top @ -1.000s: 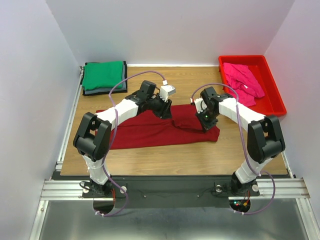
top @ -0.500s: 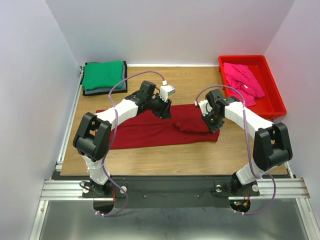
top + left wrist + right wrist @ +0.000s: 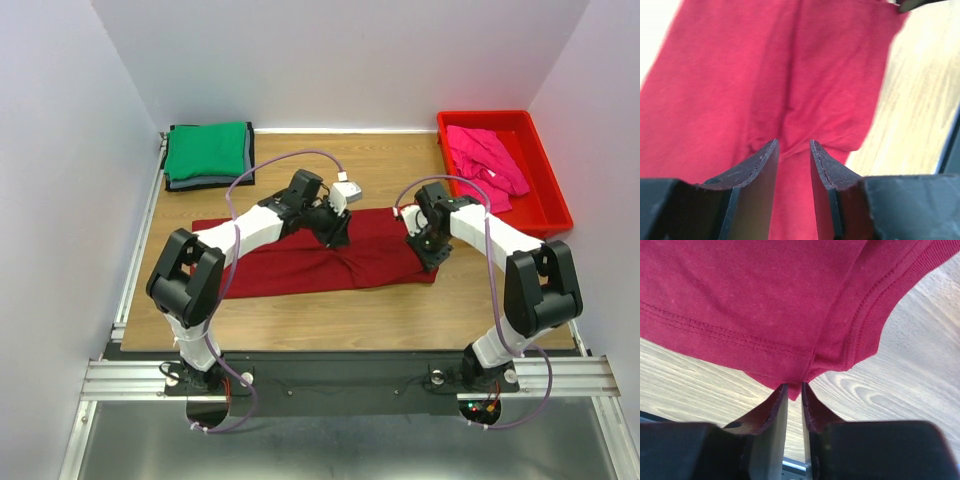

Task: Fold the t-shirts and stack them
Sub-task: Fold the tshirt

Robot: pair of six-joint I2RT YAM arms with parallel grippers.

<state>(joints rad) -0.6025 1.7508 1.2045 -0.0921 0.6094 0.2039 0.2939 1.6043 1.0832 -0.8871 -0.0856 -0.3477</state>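
The dark red t-shirt (image 3: 300,262) lies spread across the middle of the table. My left gripper (image 3: 337,236) is slightly open over its cloth near the upper middle; in the left wrist view the cloth (image 3: 790,100) lies below the parted fingertips. My right gripper (image 3: 432,250) is shut on the shirt's right corner; in the right wrist view the hemmed corner (image 3: 790,315) sits between the fingers. The green t-shirt (image 3: 205,150) lies folded on the dark grey t-shirt (image 3: 200,183) at the back left. The pink t-shirt (image 3: 488,160) lies crumpled in the red tray (image 3: 548,205).
The red tray stands at the back right by the wall. The folded stack sits in the back left corner. Bare wooden tabletop (image 3: 330,305) shows in front of the dark red shirt.
Both grippers have moved slightly right over the dark red shirt. The fold under the right gripper has flattened and the right end now lies more stretched out.
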